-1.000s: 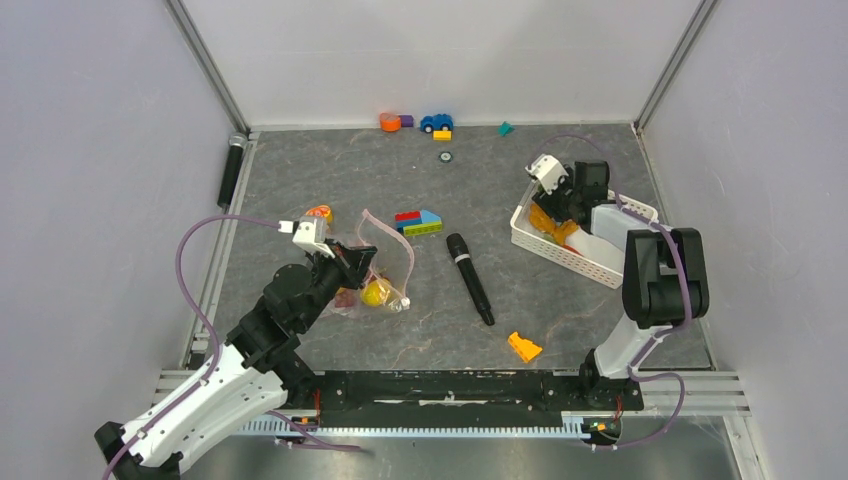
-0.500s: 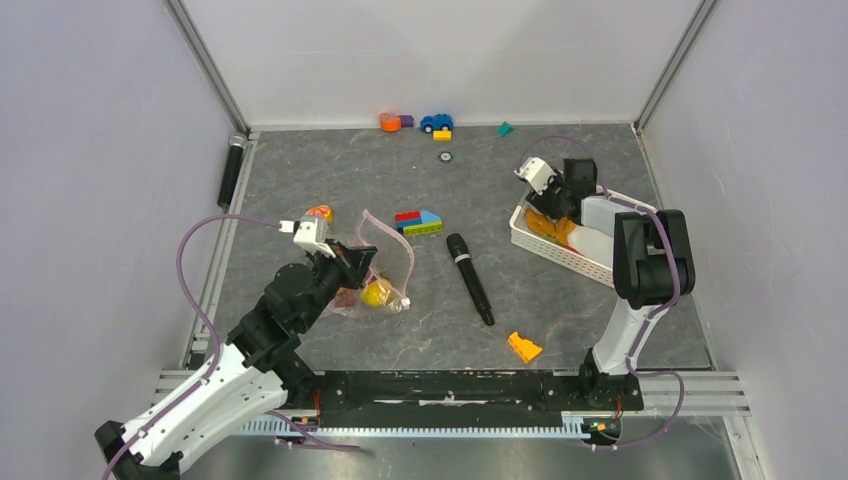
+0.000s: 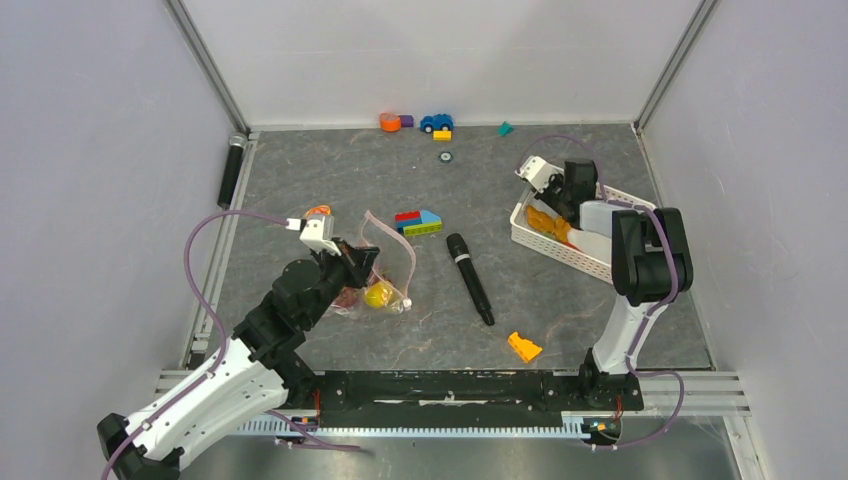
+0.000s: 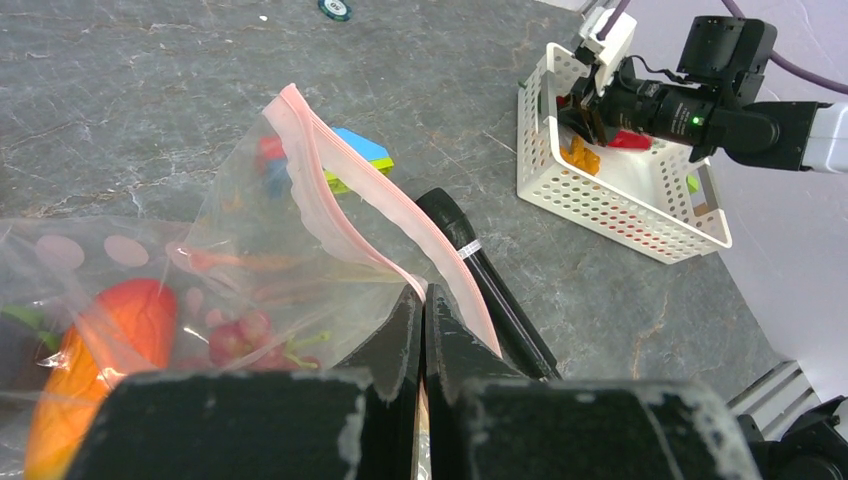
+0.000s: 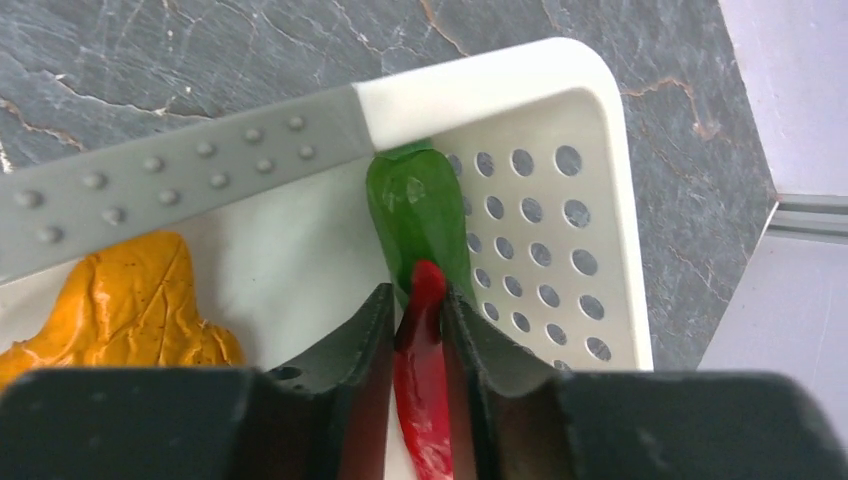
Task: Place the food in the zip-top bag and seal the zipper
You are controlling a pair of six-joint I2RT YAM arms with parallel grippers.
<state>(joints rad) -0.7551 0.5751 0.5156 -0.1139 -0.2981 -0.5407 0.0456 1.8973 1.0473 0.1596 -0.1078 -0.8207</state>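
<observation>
Currently right tool [image 5: 418, 300] pinches red chili [image 5: 421, 420] inside white basket [image 5: 540, 110], right of black microphone [image 3: 469, 277]. Left tool [image 4: 422, 295] clamped on zip-top bag [image 4: 250, 230] rim, left of microphone; toy food [image 4: 130, 310] inside.

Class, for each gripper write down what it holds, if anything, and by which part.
Left gripper: the zip-top bag, pinched at its mouth edge beside the zipper. Right gripper: the red chili, clamped across its slim body.
</observation>
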